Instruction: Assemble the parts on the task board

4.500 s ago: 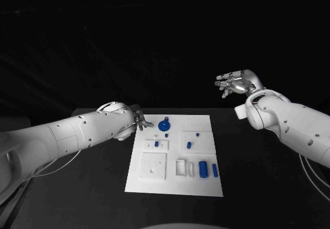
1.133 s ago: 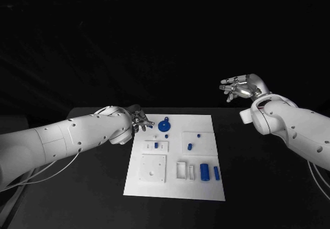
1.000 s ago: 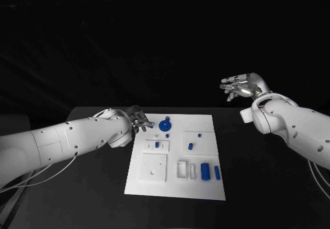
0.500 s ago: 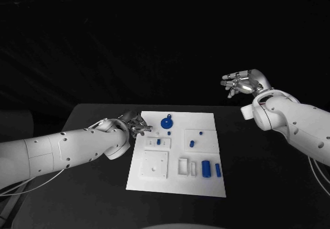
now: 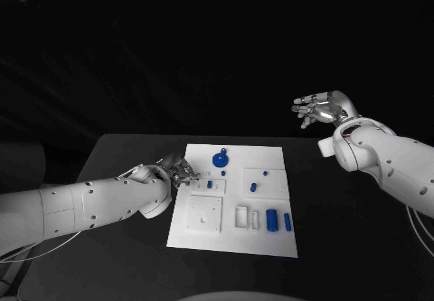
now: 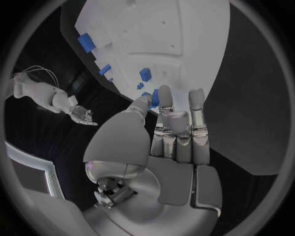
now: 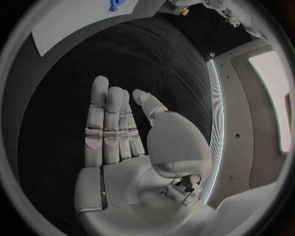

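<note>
left hand (image 5: pixel 180 171): you're sliding it nearer along the board's (image 5: pixel 237 238) left edge, fingers curled, most likely gripping a small blue part
right hand (image 5: pixel 318 109): you're keeping it raised, fingers together, empty

Too small in the head view to tell whether the left hand (image 5: pixel 177 172) touches the task board (image 5: pixel 271 241) or hangs above its edge. In the left wrist view, a blue part (image 6: pixel 152 98) partly hidden behind the fingers (image 6: pixel 164 101); contact unclear. Task board cut off by the circle's rim in the right wrist view (image 7: pixel 68 24), along with a blue part (image 7: pixel 114 6).
</note>
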Robot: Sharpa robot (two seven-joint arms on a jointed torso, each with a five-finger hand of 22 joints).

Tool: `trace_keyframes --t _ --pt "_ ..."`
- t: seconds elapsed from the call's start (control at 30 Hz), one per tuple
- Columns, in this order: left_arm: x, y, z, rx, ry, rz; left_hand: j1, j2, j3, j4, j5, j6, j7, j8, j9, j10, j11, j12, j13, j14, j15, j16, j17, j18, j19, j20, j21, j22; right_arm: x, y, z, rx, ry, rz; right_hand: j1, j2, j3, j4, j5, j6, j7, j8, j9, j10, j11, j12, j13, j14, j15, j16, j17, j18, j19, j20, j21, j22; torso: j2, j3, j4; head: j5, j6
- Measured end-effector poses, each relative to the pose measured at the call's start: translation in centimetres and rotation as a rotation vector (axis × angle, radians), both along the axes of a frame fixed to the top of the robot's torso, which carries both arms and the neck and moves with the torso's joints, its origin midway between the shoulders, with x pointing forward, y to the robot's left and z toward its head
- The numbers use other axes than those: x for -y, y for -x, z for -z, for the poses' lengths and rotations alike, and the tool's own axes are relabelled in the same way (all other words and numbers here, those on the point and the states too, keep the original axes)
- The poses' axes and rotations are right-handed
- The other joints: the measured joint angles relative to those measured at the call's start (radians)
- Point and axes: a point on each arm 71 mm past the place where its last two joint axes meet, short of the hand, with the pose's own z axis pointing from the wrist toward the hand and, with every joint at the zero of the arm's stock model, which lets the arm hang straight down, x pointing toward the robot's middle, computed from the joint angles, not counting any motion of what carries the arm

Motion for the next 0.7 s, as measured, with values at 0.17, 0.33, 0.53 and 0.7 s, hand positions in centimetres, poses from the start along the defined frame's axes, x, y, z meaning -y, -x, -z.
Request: trace_keyframes --t 0.17,0.33,0.53,0.7 --pt "0.1 0.1 0.6 -0.010 -0.005 -0.005 0.000 0.000 0.000 0.000 -0.002 0.000 0.000 -0.002 -0.002 0.000 0.000 0.000 0.002 0.000 0.000 0.000 0.002 0.000 0.001 -0.001 0.000 0.000 0.0 0.0 0.0 -0.001 0.000 0.000 0.000 0.000 0.000 0.000 0.000 0.000 0.000 0.000 0.000 0.000 0.000 0.000 0.000 0.000 0.000 0.000 0.000 0.000 0.000 0.000 0.000 0.000 0.000 0.0002 -0.0007 -0.001 -0.003" --pt "0.3 0.1 1.0 -0.015 -0.007 -0.007 0.000 0.000 0.000 0.000 0.001 0.000 0.000 -0.002 -0.003 0.000 0.000 0.000 0.002 0.000 0.000 0.000 0.002 0.000 0.001 -0.001 0.000 0.000 0.0 0.0 0.1 -0.001 0.000 -0.001 0.000 0.000 0.000 0.000 0.000 0.000 0.000 0.000 0.000 0.000 0.000 0.000 0.000 0.000 0.000 0.000 0.000 0.000 0.000 0.000 0.000 0.000 0.001 0.0004 -0.0007 -0.002 -0.006" --pt "0.4 0.0 1.2 -0.020 -0.010 -0.009 0.000 0.000 0.000 0.000 0.002 0.000 0.000 -0.002 -0.015 0.000 0.000 0.000 0.003 0.000 0.000 0.000 0.006 0.000 0.001 -0.001 0.000 0.000 -0.1 0.0 0.1 -0.002 0.000 -0.001 0.000 0.000 0.003 0.003 0.004 0.000 0.000 0.000 0.000 0.000 0.000 0.000 0.000 0.000 0.000 0.000 0.000 0.000 0.000 0.000 0.006 -0.001 0.001 0.0016 -0.0007 -0.004 -0.008" --pt "0.4 0.0 1.3 -0.025 -0.013 -0.011 0.000 0.000 0.000 0.000 0.002 0.000 0.000 -0.002 -0.021 0.000 0.000 0.000 0.002 0.000 0.000 0.000 0.007 0.000 0.001 -0.001 0.000 0.000 -0.1 0.0 0.1 -0.002 0.000 -0.001 0.000 0.000 0.003 0.003 0.004 0.000 0.000 0.000 0.000 0.000 0.000 0.000 0.000 0.000 0.000 0.000 0.000 0.000 0.000 0.000 0.006 -0.001 0.001 0.0016 -0.0008 -0.005 -0.011"
